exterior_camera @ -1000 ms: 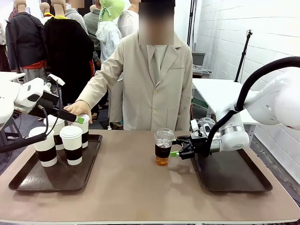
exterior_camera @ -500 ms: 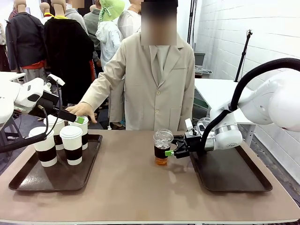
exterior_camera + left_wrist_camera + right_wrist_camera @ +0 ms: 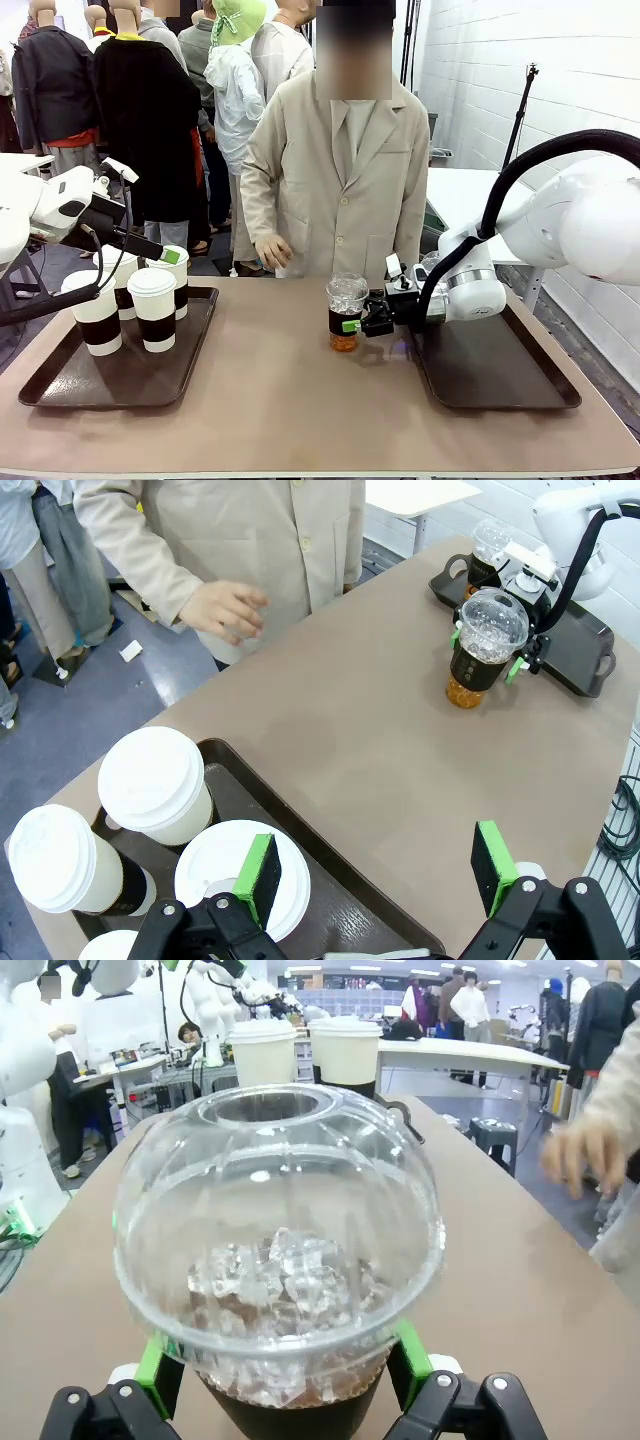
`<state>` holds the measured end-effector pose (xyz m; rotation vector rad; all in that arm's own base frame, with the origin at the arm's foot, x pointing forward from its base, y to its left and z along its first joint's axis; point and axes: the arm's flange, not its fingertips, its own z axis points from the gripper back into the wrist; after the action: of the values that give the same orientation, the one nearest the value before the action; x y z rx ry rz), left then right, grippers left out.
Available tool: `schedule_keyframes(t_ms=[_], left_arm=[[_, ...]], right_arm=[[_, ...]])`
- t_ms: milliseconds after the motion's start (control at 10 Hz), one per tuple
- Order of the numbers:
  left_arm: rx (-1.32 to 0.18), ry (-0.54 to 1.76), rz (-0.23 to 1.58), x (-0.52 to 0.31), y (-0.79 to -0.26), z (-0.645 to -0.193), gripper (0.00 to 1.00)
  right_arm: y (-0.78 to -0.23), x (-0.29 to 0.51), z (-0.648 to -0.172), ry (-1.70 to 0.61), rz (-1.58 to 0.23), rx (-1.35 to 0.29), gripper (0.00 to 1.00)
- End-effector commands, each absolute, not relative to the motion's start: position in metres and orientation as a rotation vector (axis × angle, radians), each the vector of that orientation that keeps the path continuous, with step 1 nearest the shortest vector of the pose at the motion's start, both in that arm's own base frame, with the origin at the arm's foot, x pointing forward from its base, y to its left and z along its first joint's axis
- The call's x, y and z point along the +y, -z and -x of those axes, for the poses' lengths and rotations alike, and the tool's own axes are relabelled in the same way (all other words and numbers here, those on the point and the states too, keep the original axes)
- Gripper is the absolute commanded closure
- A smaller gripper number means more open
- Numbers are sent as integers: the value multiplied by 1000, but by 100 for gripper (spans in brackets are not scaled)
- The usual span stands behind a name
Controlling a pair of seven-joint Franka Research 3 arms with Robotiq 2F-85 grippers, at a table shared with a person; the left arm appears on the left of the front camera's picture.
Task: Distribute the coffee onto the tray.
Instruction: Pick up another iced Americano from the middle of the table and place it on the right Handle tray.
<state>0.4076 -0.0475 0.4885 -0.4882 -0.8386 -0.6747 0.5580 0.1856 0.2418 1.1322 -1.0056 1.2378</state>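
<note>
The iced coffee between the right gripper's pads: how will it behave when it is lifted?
The iced coffee is probably heavy for its size: ice and dark liquid fill it. Its clear plastic wall looks thin, so a hard squeeze from the right gripper could dent it. Tall on a narrow base, it may tip if moved fast; the dome lid has an open hole, so it could spill.

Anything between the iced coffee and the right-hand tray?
Nothing visible. The iced coffee stands on the bare table just off the tray's left edge, toward the far-left corner, with the right hand open around its sleeve. The tray surface beside it looks free; the arm itself hangs over that corner.
</note>
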Motion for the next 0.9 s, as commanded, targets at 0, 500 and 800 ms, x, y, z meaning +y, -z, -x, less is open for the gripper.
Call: schedule_keyframes(t_ms=[0, 500, 800], left_arm=[[-840, 677, 498, -46, -486, -410, 0], [-840, 677, 498, -46, -486, -410, 0], [-840, 677, 498, -46, -486, -410, 0]], right_arm=[[-241, 197, -565, -1224, -1123, -999, 0], [-245, 196, -560, -1206, -1125, -970, 22], [-256, 196, -556, -1180, -1141, -973, 22]])
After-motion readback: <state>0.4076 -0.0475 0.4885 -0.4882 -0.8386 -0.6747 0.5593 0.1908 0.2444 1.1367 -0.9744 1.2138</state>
